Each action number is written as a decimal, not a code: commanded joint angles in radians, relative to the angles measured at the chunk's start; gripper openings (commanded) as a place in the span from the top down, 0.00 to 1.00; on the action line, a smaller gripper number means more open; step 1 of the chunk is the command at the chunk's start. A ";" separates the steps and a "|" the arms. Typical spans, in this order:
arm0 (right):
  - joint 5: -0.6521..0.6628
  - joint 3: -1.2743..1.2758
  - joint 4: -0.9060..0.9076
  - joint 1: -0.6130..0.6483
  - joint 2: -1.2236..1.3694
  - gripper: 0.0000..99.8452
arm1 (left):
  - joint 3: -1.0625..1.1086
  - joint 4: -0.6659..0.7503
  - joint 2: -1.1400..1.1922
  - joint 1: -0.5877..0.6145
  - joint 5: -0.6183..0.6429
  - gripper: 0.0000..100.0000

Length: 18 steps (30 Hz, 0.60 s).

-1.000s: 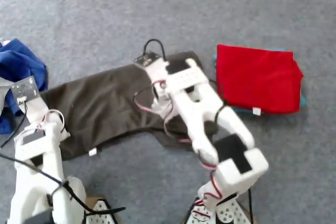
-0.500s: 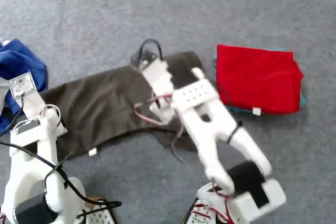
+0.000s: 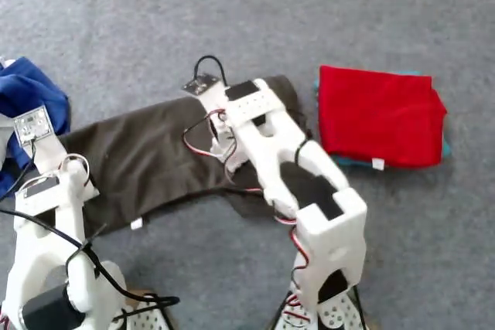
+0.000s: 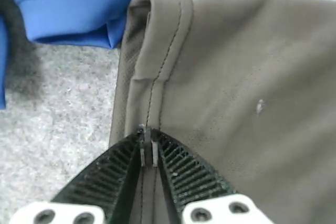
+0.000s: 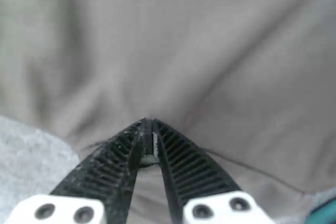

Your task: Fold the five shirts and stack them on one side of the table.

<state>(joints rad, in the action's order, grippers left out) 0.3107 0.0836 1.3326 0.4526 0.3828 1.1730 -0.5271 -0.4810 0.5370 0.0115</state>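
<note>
Up close, left gripper [image 4: 147,148] and right gripper [image 5: 149,142] tight on brown shirt [image 4: 236,77]; overhead, red shirt [image 3: 379,117] nearby.

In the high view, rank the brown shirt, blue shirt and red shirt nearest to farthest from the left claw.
1. The brown shirt, its hem pinched by the left claw.
2. The blue shirt, just beside that hem.
3. The red shirt, folded, across the table.

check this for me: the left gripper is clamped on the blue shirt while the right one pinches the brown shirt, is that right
Not quite. The left wrist view shows the left gripper clamped on the hem of the brown shirt, not the blue shirt, which lies past it. The right gripper does pinch the brown shirt.
</note>
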 commanded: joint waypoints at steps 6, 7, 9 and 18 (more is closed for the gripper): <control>-0.003 0.035 0.064 -0.002 -0.143 0.99 | -0.050 -0.003 -0.002 0.010 0.002 0.97; -0.003 0.062 0.064 -0.002 -0.153 0.99 | -0.050 -0.003 -0.002 0.010 0.002 0.97; -0.003 0.125 0.055 -0.002 -0.179 0.99 | -0.050 -0.003 -0.002 0.010 0.002 0.97; -0.002 0.478 -0.060 0.086 -0.386 0.99 | -0.048 -0.003 -0.002 0.010 0.002 0.97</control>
<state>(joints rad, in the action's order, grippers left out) 0.3092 0.4826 1.2958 0.4787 0.0882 1.1730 -0.5271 -0.4810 0.5370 0.0115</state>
